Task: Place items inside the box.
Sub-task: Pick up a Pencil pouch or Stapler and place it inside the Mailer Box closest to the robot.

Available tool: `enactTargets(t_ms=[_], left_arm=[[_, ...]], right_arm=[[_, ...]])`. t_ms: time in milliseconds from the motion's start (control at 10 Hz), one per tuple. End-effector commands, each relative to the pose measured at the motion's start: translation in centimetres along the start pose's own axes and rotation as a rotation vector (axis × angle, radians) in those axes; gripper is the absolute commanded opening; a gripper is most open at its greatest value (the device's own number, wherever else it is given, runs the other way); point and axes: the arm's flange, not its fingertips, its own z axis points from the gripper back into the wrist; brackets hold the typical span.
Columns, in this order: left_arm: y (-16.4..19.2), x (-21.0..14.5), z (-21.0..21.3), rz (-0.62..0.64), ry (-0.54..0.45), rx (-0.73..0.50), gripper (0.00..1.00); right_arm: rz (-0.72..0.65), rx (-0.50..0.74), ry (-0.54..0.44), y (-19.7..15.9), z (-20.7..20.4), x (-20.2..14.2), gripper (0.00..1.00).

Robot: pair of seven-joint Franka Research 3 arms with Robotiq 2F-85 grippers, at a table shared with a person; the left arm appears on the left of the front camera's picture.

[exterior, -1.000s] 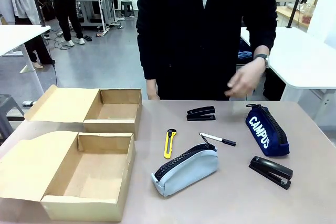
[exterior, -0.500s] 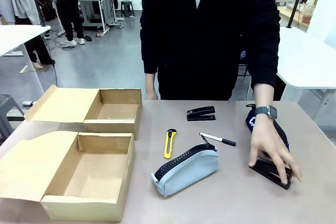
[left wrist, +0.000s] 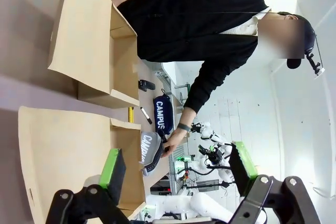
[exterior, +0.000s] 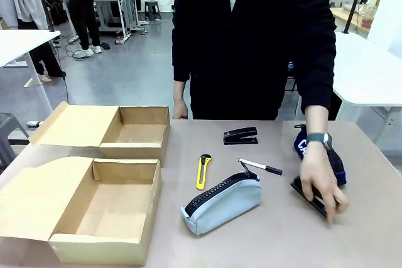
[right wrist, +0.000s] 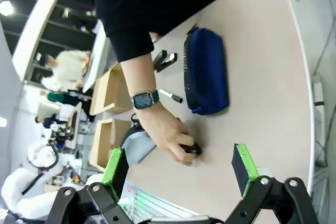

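Left claw [left wrist: 177, 163] & right claw [right wrist: 178, 167] are both hanging released, green pads [left wrist: 113, 167] wide apart. Person's hand [exterior: 321, 185] is holding the slim black stapler [exterior: 299, 188] on the matte beige-grey counter [exterior: 270, 246], just beside the dark blue fabric pouch [exterior: 336, 162]. Larger brown cardboard box [exterior: 103, 249] is sitting open, near-left, w/ soft grey zip pouch [exterior: 221, 205] lying apart from it.

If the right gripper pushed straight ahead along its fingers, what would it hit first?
Probably the person's hand, which covers the black stapler and lies directly between the fingers of the open right gripper in its wrist view. Depth is hard to judge.
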Motion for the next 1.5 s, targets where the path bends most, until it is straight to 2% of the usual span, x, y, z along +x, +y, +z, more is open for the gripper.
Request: enactTargets(t_ms=[0,200,400,500,600,700,800,900,1000,1100,1200,1400], left_arm=[[-0.1,-0.1,0.1,-0.02,0.0,-0.015,1.0],[-0.1,-0.1,0.1,-0.02,0.0,-0.015,1.0],[-0.1,-0.1,0.1,-0.02,0.0,-0.015,1.0],[-0.1,-0.1,0.1,-0.02,0.0,-0.015,1.0],[-0.1,-0.1,0.1,-0.02,0.0,-0.015,1.0],[-0.1,-0.1,0.1,-0.02,0.0,-0.015,1.0],[-0.1,-0.1,0.1,-0.02,0.0,-0.015,1.0],[-0.1,-0.1,0.1,-0.02,0.0,-0.015,1.0],[-0.1,-0.1,0.1,-0.02,0.0,-0.015,1.0],[-0.1,-0.1,0.1,-0.02,0.0,-0.015,1.0],[-0.1,-0.1,0.1,-0.02,0.0,-0.015,1.0],[-0.1,-0.1,0.1,-0.02,0.0,-0.015,1.0]], right_arm=[[-0.024,-0.034,-0.038,-0.8,1.4,-0.4,1.0],[0.07,-0.086,0.022,2.7,-1.8,1.1,1.0],[0.233,-0.2,0.131,7.9,-8.3,1.6,1.0],[0.337,-0.262,0.234,10.4,-13.0,1.3,1.0],[0.403,-0.26,0.365,11.9,-16.9,0.9,1.0],[0.444,-0.351,0.442,12.7,-19.6,0.4,1.0],[0.482,-0.414,0.385,13.1,-18.8,0.7,1.0],[0.402,-0.262,0.364,13.5,-17.5,1.7,1.0],[0.453,-0.324,0.417,14.4,-20.4,0.9,1.0],[0.49,-0.537,0.469,16.3,-20.5,-0.5,1.0],[0.598,-0.578,0.549,17.1,-23.1,-0.4,1.0],[0.533,-0.688,0.607,15.9,-28.2,2.3,1.0]])
